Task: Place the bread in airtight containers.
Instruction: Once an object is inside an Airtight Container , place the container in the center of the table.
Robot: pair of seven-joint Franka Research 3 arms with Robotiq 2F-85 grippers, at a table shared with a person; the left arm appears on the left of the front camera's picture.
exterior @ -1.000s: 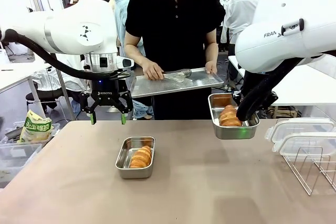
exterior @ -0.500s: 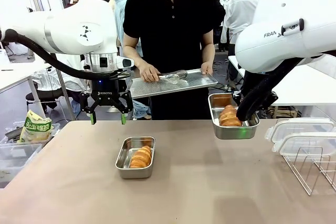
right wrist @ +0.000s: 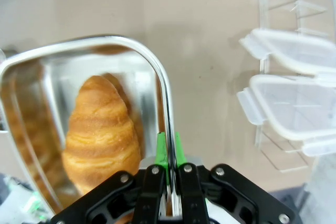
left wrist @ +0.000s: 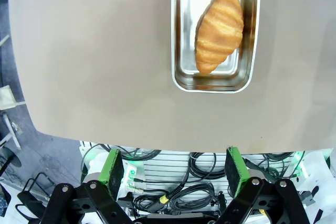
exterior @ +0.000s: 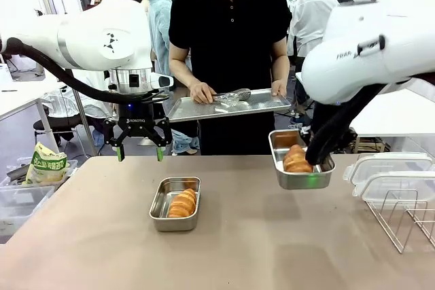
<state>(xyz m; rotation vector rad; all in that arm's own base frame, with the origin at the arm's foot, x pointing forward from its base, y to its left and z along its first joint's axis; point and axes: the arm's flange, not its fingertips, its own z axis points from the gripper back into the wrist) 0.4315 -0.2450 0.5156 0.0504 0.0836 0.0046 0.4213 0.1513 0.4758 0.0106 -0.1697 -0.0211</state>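
Lidding looks to be the step at hand, since each pan already has its croissant. The left arm's jaws hang apart and empty above the desk, on the near side of the left pan, where one croissant lies. Beyond it, the person holds a flat tray with tongs. The right arm's jaws are clamped on the rim of the right pan, seemingly held well above the desk, with its croissant inside. Next, that pan likely needs setting down level. A clear lid then has to be fetched from far right, where the wire rack crowds the approach.
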